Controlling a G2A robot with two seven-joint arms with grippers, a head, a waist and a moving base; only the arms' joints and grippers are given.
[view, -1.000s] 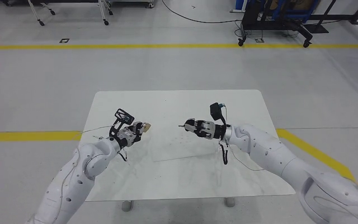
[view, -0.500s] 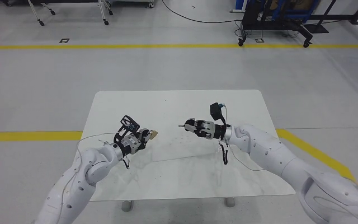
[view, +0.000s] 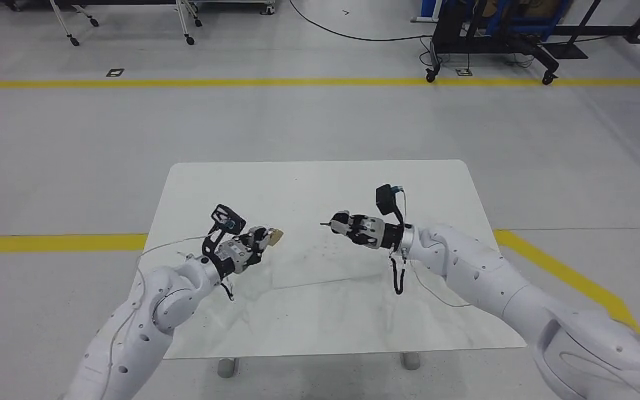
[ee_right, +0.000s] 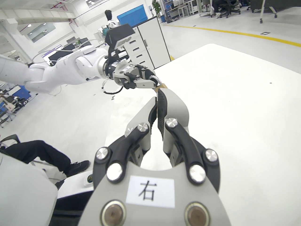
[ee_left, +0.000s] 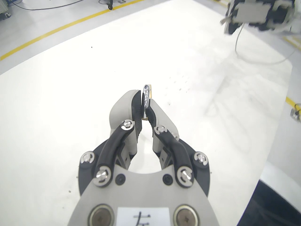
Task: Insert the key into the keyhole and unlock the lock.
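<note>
My left gripper (ee_left: pixel 145 97) is shut on a small padlock (ee_left: pixel 147 89) with a brass body and a silver shackle, held above the white table (view: pixel 400 190) left of its middle. In the top view the padlock (view: pixel 272 237) sticks out of the left gripper (view: pixel 258 242) toward the right arm. My right gripper (view: pixel 338 224) hangs a short way to the right, shut on the key (view: pixel 323 225), whose thin tip points at the padlock. A gap separates key and lock. In the right wrist view the right gripper (ee_right: pixel 160 97) pads hide the key, with the padlock (ee_right: pixel 162 86) just beyond them.
A black cable (view: pixel 400 275) dangles from the right wrist over the table. The table's near edge (view: pixel 350 352) lies close under both forearms. A wheeled black stand (view: pixel 490 40) is far back on the floor.
My left arm carried the padlock rightward and slightly nearer, closing part of the gap to the key, then held nearly still. The right arm kept its place.
</note>
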